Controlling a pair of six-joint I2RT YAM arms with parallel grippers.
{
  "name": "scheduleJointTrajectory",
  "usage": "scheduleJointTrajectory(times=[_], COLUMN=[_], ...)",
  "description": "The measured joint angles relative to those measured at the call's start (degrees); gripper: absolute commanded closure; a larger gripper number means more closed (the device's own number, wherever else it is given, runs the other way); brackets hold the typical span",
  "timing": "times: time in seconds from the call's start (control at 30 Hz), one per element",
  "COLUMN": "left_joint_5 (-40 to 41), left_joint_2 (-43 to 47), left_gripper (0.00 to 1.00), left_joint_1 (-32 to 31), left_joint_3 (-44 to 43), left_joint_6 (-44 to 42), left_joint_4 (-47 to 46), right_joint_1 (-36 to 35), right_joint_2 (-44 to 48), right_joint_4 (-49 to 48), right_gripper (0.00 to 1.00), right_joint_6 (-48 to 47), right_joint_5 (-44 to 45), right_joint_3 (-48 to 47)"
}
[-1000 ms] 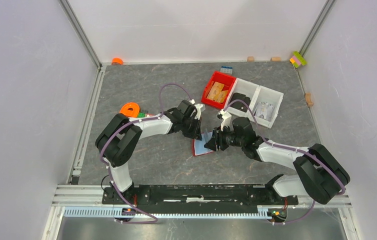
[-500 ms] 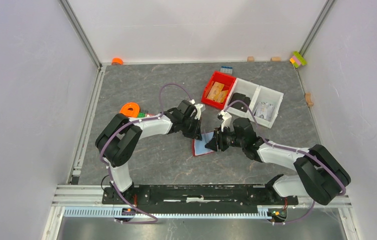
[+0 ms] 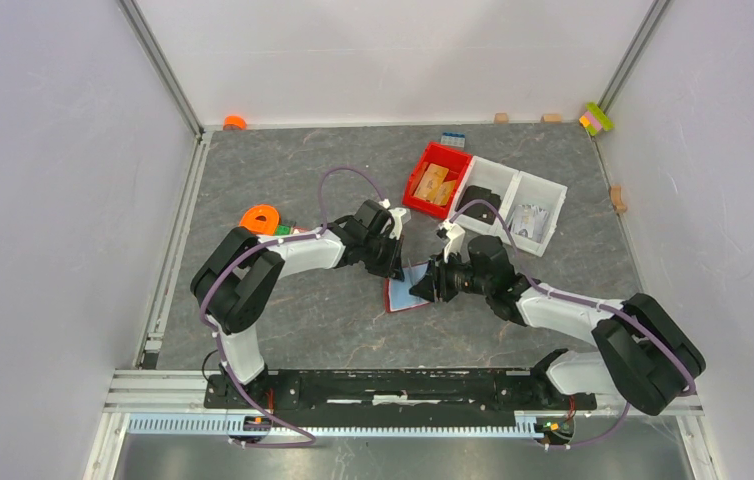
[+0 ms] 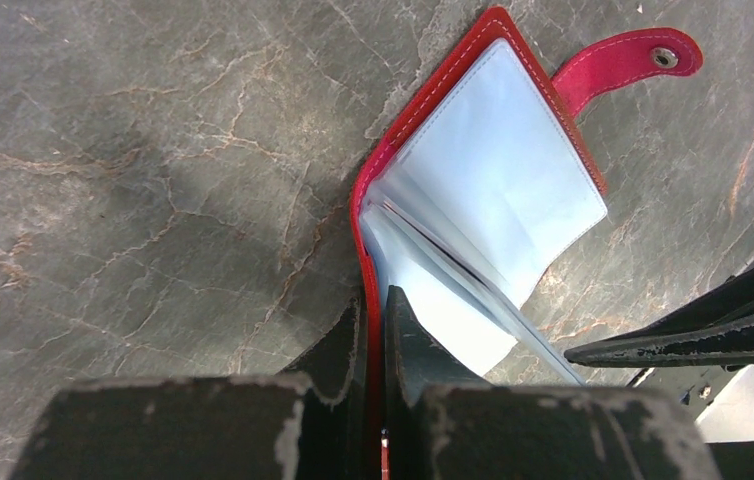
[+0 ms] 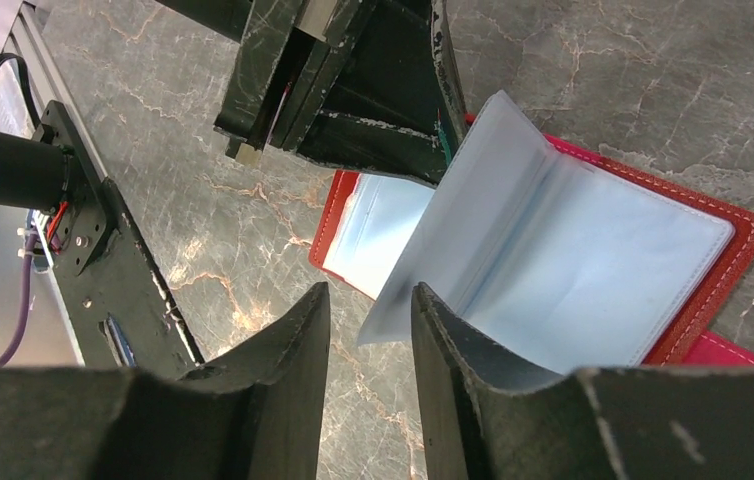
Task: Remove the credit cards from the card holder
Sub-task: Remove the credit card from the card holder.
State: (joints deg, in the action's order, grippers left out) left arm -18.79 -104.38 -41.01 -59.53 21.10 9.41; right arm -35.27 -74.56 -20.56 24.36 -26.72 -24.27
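The card holder (image 3: pixel 405 296) lies open on the table (image 3: pixel 323 325) between the 2 grippers. The left gripper (image 4: pixel 373 305) is closed tight on its red cover; the right gripper (image 5: pixel 368 305) stands half open around 1 light blue leaf (image 5: pixel 483 210)

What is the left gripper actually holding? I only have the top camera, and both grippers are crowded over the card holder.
Observer: The left wrist view shows the left gripper shut on the red cover edge of the card holder, which lies open.
Operator: And the right one, has it got a card?
Observer: Nothing is clamped. In the right wrist view the right gripper has its jaws apart, with a corner of a raised pale blue sleeve in the gap.
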Motion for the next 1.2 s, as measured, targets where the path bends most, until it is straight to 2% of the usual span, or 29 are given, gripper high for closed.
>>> scheduleJointTrajectory(times=[0.43, 0.63, 0.97, 1.2], left_joint_5=[-0.8, -0.8, -0.8, -0.8], left_joint_2=[0.0, 0.0, 0.0, 0.0], left_gripper=[0.96, 0.96, 0.96, 0.96], left_joint_1=[0.0, 0.0, 0.0, 0.0], left_joint_3=[0.0, 0.0, 0.0, 0.0], left_joint_6=[0.0, 0.0, 0.0, 0.0], left_joint_4=[0.0, 0.0, 0.0, 0.0], right_joint_1=[0.0, -0.1, -0.3, -0.4], right_joint_2=[0.7, 0.6, 0.6, 0.6], right_joint_4=[0.0, 0.1, 0.9, 2.9], right_gripper=[0.78, 0.80, 1.00, 1.00], right_joint_6=[0.0, 0.0, -0.2, -0.4], right_joint_5=[0.5, 0.9, 2.1, 4.5], right_joint_3=[0.2, 0.2, 0.2, -0.7])
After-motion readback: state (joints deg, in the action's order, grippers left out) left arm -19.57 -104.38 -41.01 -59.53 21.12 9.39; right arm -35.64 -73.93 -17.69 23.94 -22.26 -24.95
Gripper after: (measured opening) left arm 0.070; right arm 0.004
